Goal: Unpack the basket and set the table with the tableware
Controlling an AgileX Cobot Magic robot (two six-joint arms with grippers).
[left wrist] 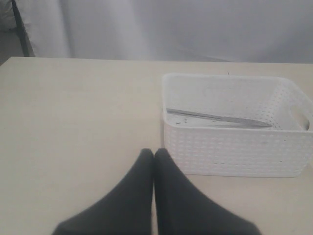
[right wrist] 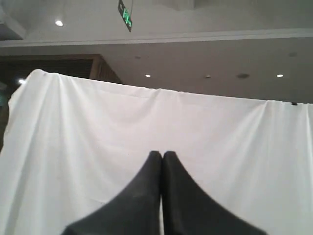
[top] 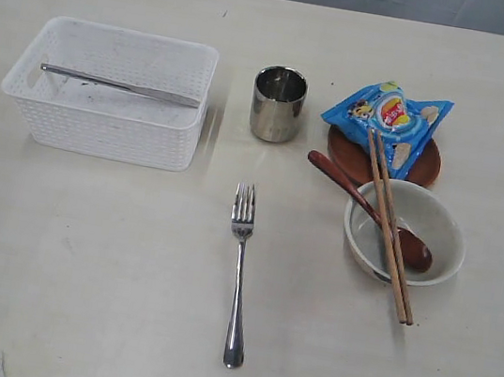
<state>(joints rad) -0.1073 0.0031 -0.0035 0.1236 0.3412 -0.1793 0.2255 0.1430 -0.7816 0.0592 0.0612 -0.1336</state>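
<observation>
The white basket (top: 110, 125) stands at the back left of the table (top: 79, 267) with a steel knife (top: 120, 85) lying inside it. A steel cup (top: 277, 104) stands beside it. A steel fork (top: 239, 267) lies in the middle. At the right, a wooden spoon (top: 338, 181) and chopsticks (top: 388, 228) rest on a white bowl (top: 435, 230), and a brown plate (top: 356, 157) lies behind it. My left gripper (left wrist: 154, 152) is shut and empty, just short of the basket (left wrist: 234, 152), with the knife (left wrist: 217, 118) showing inside. My right gripper (right wrist: 162, 154) is shut, raised and facing a curtain. Neither arm shows in the exterior view.
A blue snack bag (top: 388, 119) lies on the brown plate. A white curtain (right wrist: 220, 137) hangs behind the table, with a room ceiling above it in the right wrist view.
</observation>
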